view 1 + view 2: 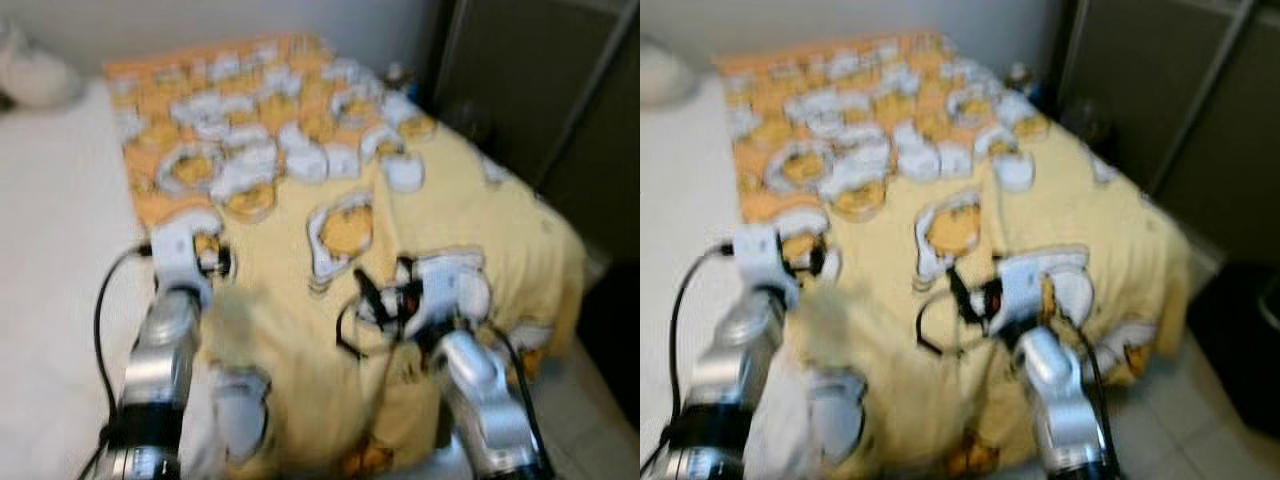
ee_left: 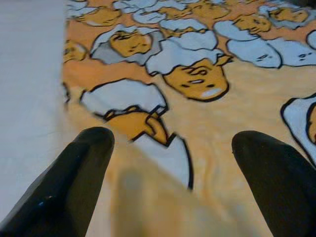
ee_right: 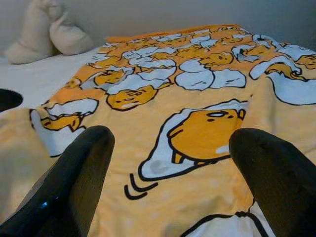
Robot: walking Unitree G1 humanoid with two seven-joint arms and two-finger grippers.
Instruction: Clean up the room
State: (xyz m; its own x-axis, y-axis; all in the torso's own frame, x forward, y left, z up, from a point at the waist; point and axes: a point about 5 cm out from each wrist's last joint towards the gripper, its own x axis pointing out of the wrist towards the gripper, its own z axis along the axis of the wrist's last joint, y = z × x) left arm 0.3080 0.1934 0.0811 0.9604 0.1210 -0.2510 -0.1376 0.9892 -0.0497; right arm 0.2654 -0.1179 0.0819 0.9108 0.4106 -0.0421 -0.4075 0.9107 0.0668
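Note:
A yellow and orange blanket [image 1: 440, 200] printed with cartoon eggs lies spread over the right part of a bed. My left gripper [image 1: 218, 262] hovers at the blanket's left edge, where it meets the white sheet. In the left wrist view its fingers [image 2: 74, 177] stand wide open, with a blurred fold of blanket [image 2: 148, 197] low between them. My right gripper [image 1: 366, 296] is over the near middle of the blanket, pointing left. Its black fingers [image 3: 74, 177] are also spread open above the printed cloth [image 3: 197, 128], holding nothing.
The white bed sheet [image 1: 60, 260] covers the left side, with a cream pillow [image 3: 49, 29] at the far left by the wall. A dark wardrobe [image 1: 540, 90] stands to the right of the bed. Pale floor tiles [image 1: 590, 420] show at the lower right.

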